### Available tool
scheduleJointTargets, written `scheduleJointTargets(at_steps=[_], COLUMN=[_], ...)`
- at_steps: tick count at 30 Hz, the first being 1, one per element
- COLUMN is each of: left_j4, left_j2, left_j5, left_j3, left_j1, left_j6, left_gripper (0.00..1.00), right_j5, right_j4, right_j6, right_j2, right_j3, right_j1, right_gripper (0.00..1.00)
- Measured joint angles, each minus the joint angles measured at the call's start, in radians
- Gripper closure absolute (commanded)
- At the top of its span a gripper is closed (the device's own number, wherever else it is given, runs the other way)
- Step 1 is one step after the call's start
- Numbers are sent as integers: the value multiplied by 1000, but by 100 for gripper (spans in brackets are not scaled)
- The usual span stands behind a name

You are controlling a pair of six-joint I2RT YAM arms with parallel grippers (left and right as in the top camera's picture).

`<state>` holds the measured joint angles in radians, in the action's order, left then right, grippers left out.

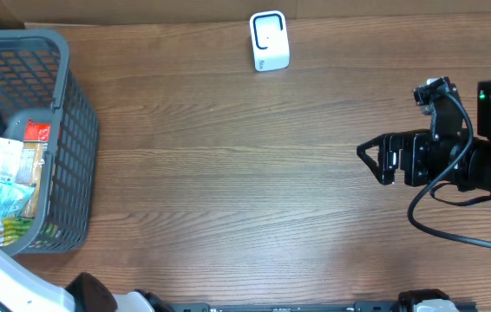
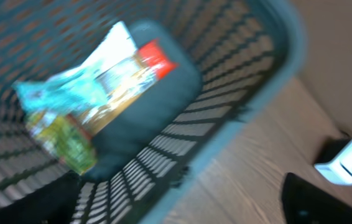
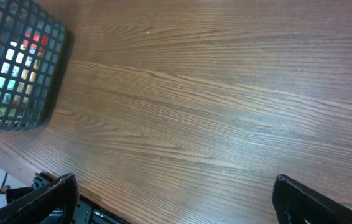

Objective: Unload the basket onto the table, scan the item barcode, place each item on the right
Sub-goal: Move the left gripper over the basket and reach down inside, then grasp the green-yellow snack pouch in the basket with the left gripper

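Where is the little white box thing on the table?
The white scanner stands at the far edge of the table, top middle in the overhead view, between the grey basket on the left and the right arm.

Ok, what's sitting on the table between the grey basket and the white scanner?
Nothing. In the overhead view, only bare wooden table runs from the basket on the left to the scanner at the far edge.

Snack pkts (image 1: 9, 184) lie in basket (image 1: 65, 113); white scanner (image 1: 269, 41) upright.
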<state>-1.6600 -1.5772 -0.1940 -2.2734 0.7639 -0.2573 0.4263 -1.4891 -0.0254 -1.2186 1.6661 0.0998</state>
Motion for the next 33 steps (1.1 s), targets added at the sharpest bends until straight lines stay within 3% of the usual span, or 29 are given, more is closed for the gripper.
scheduleJointTargets(at_steps=[5, 9, 26, 33], left_j4=[-23, -4, 343, 491], left_j2=[-66, -78, -82, -83], left_j5=[90, 168, 341, 381], left_j3=[22, 145, 754, 912], left_j1=[37, 37, 37, 37], left_j6=[-84, -158, -296, -314], left_gripper=[17, 16, 11, 12], right_j5=[-8, -13, -42, -53], right_j4=[-4, -5, -23, -39], right_j6=[0, 0, -1, -1], right_j2=[0, 0, -10, -67], right_j3=[0, 0, 0, 0], right_j1=[0, 0, 0, 0], right_gripper=[0, 0, 0, 0])
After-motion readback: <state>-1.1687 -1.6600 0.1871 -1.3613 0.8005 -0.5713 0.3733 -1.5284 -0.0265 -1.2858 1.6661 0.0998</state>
